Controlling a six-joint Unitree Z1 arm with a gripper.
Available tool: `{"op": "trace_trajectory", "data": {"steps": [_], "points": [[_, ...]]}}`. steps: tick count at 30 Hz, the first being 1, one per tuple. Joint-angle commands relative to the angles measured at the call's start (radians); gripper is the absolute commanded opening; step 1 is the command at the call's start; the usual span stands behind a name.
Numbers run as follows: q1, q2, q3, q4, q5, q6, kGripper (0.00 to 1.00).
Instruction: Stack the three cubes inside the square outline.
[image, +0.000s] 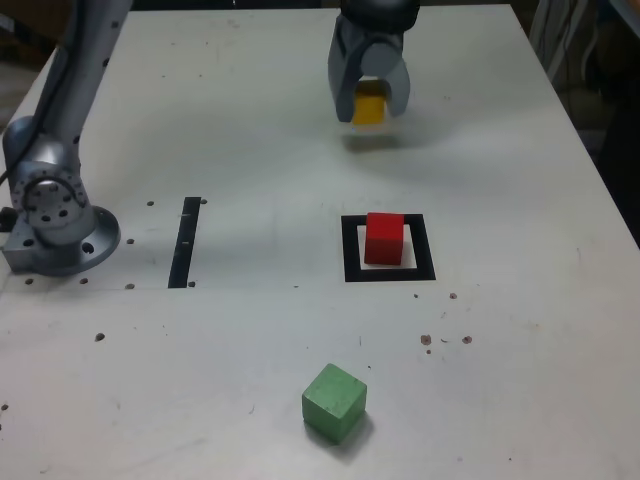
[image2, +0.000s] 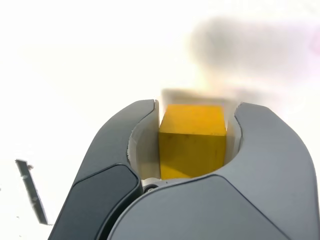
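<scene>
The stacking looks about a third done: the red cube (image: 384, 240) is sitting inside the square outline (image: 352, 250), nothing is resting on top of it, and two cubes are waiting to join it. The yellow cube (image2: 192, 155) is hanging between the two fingers of the gripper (image: 371, 112), which is holding it by opposite sides, narrowed to about the cube's width. Its shadow is lying apart from it on the table (image: 240, 370), so it seems to be clear of the surface, at the far side of the scene beyond the outline. The green cube (image: 334, 402) is standing alone on the near side, a little to the exterior view's left of the outline and well apart from the gripper. Bringing yellow nearer and setting it squarely on red is probably coming next, with green remaining for the top.
</scene>
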Motion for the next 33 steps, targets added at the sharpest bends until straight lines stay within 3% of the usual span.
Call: {"op": "trace_trajectory", "data": {"steps": [1,8,20,33], "points": [[-0.028,-0.018,-0.003,0.021,0.001,0.002,0.17],[-0.207,-0.098,0.021,0.079,-0.029,-0.048,0.17],[-0.508,-0.189,0.101,0.120,-0.046,-0.259,0.17],[-0.547,-0.115,0.141,0.050,-0.059,-0.372,0.17]]}}
